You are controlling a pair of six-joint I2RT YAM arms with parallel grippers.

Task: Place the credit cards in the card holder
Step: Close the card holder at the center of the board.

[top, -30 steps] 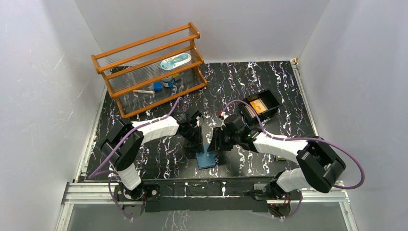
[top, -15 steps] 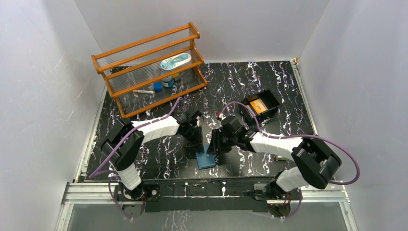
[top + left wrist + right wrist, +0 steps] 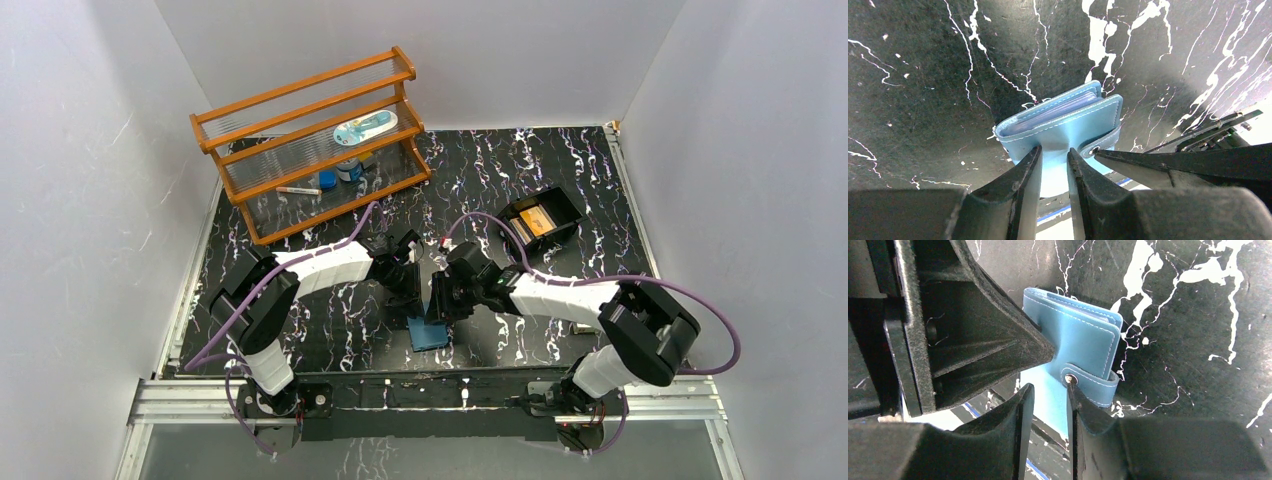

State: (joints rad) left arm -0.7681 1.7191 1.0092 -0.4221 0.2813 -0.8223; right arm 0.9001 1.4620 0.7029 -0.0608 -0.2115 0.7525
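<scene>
card holder (image 3: 431, 322) stood partly opened on the bench (image 3: 340, 335) at lower centre, left tool (image 3: 1054, 167) part open at one cover, right tool (image 3: 1048, 405) straddling the cover beside the snap tab (image 3: 1090, 383), grip unclear; spreading the covers gently seemed wise.

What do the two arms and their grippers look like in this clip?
Both the left arm and right arm have white link shells between bulky black joints, each trailed by a purple cable. The left gripper and right gripper have matte black, tapering fingers.
</scene>
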